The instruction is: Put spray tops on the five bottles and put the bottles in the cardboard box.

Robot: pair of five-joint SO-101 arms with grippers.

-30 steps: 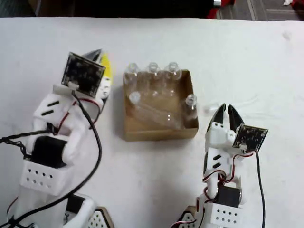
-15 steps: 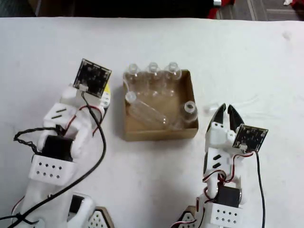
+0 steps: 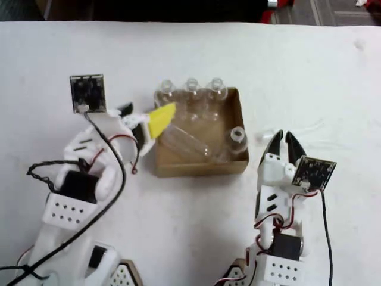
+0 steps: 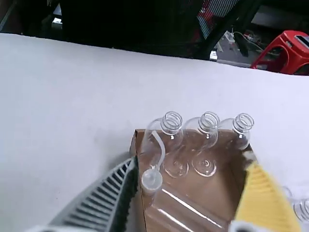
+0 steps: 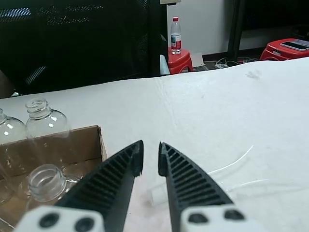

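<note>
The cardboard box [image 3: 235, 107] sits mid-table. Three clear uncapped bottles [image 3: 191, 88] stand along its far wall. A fourth bottle [image 3: 238, 136] stands upright at its right side. A fifth bottle [image 3: 186, 143] lies flat inside, its white-capped end [image 4: 152, 180] near the box's left wall, with a thin tube curving from it. My left gripper [image 3: 143, 116] hangs open over the box's left edge, its yellow finger [image 4: 265, 203] over the inside and its dark finger [image 4: 111, 198] outside. My right gripper [image 5: 150, 151] rests just right of the box, fingers slightly apart, holding nothing.
Thin clear spray tubes [image 5: 231, 166] and a small clear piece [image 3: 265, 136] lie on the white table to the right of the box, ahead of the right gripper. The far table edge [image 4: 145, 48] drops to a dark room with red stools.
The left arm swung right toward the box, bringing its open gripper over the box's left edge. The lying bottle shifted a little inside the box. The right arm stayed still.
</note>
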